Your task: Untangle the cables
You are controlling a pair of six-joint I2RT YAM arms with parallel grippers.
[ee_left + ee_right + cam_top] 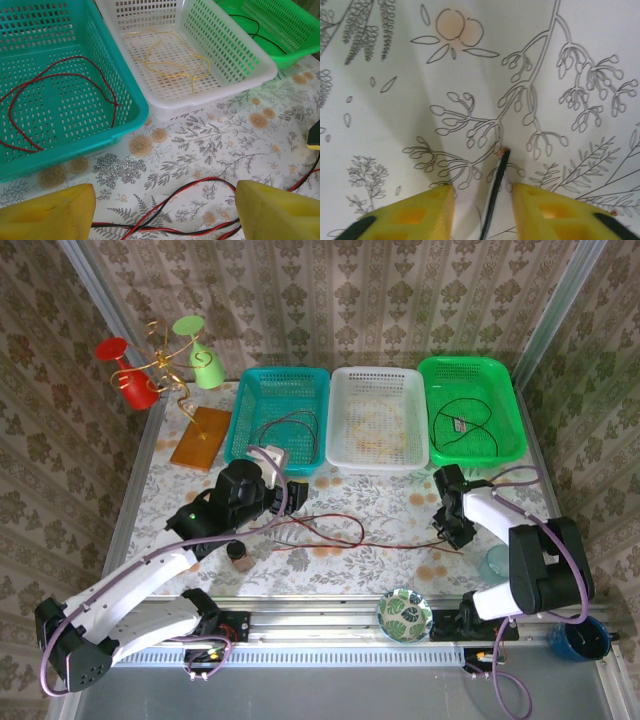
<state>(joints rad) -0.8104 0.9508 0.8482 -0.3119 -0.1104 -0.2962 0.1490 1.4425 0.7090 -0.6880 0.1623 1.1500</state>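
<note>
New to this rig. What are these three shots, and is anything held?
Two robot arms. The overhead view looks down on both; the other two look out from each wrist, the yellow wedges being its own fingers. A teal basket holds a red cable, a white basket a yellow cable, a green basket a black cable. More tangled cables, red and black, lie on the table. The left gripper is open, empty. The right gripper straddles a black end, not yet clamped.

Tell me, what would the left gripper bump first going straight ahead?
Probably the red and black cables lying just ahead of the left gripper; the white basket stands beyond, though depth is unclear.
</note>
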